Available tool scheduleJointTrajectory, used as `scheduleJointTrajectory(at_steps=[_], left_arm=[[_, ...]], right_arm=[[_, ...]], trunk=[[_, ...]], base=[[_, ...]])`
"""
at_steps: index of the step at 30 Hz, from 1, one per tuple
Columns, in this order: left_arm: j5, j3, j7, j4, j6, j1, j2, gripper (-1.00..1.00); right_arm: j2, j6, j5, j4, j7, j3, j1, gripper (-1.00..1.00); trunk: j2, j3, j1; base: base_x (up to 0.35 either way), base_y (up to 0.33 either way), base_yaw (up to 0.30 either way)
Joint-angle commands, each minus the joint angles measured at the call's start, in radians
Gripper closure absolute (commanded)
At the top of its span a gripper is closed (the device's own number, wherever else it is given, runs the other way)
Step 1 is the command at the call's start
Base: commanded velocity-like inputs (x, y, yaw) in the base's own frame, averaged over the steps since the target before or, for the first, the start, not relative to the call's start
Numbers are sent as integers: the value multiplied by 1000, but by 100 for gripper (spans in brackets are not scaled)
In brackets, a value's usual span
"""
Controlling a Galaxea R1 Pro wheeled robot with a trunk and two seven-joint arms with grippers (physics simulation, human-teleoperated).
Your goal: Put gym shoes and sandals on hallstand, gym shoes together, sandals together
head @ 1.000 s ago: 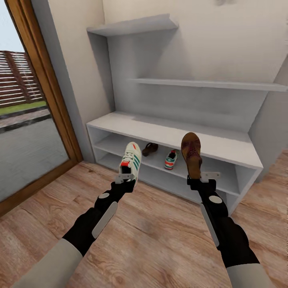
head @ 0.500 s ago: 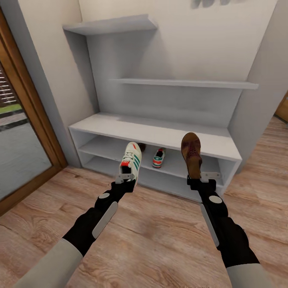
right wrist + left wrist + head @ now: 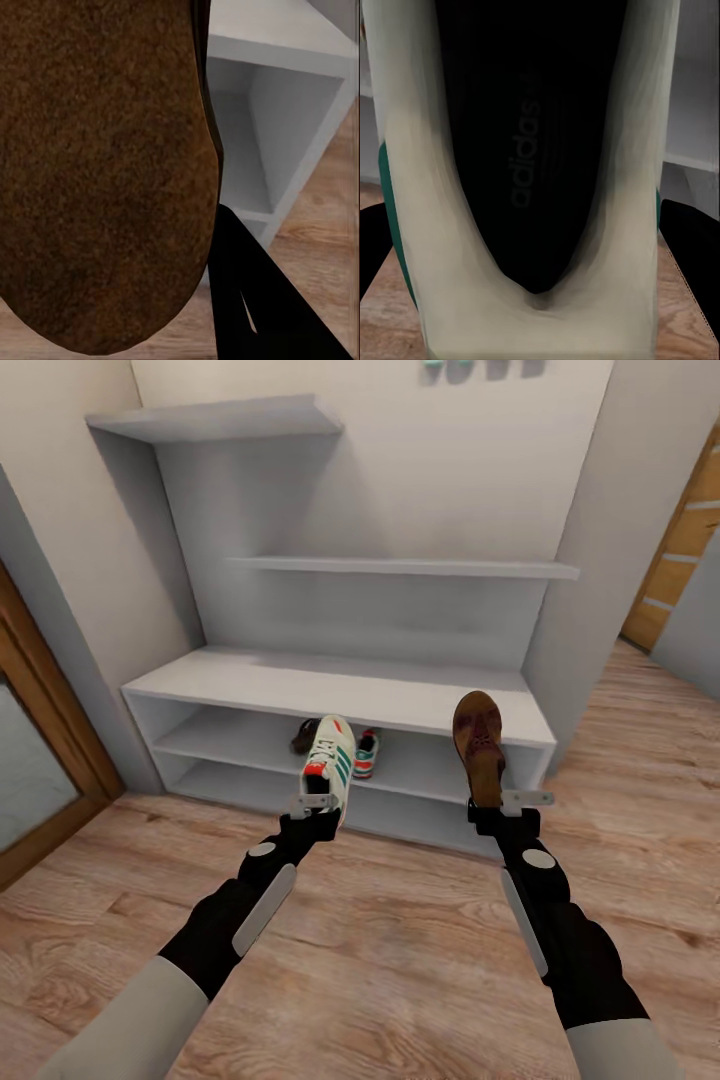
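My left gripper [image 3: 313, 806] is shut on the heel of a cream gym shoe [image 3: 329, 763] with green stripes, held toe-up above the floor; its dark inside [image 3: 529, 142] fills the left wrist view. My right gripper [image 3: 505, 801] is shut on a dark brown sandal [image 3: 479, 745], also held upright, with its brown footbed [image 3: 97, 172] close in the right wrist view. On the upper open shelf of the pale hallstand [image 3: 340, 690] sit the other gym shoe [image 3: 366, 754] and, left of it, the other sandal [image 3: 304, 735], partly hidden behind the held shoe.
A wood-framed glass door [image 3: 40, 740] stands at the left and a wooden door [image 3: 680, 550] at the far right. Brown plank floor [image 3: 400, 950] lies between me and the hallstand. Higher staggered shelves [image 3: 400, 567] hang above the bench top.
The whole view has swung to the right, so the hallstand and glass door have slid left in the picture. Both arms and their held shoes keep the same pose.
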Motion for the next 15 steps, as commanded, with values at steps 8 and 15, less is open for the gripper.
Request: scheduleJointTrajectory(at_steps=[8,15], left_arm=[[9,-2,10,-2,3,0,-5,100],[9,-2,10,-2,3,0,-6,100]], right_arm=[[-1,8,0,-2,-8,3,-1,100],[-1,8,0,-2,-8,3,-1,100]], trunk=[[0,-1,0],[0,-1,0]], base=[[0,91,-254],[0,92,-254]])
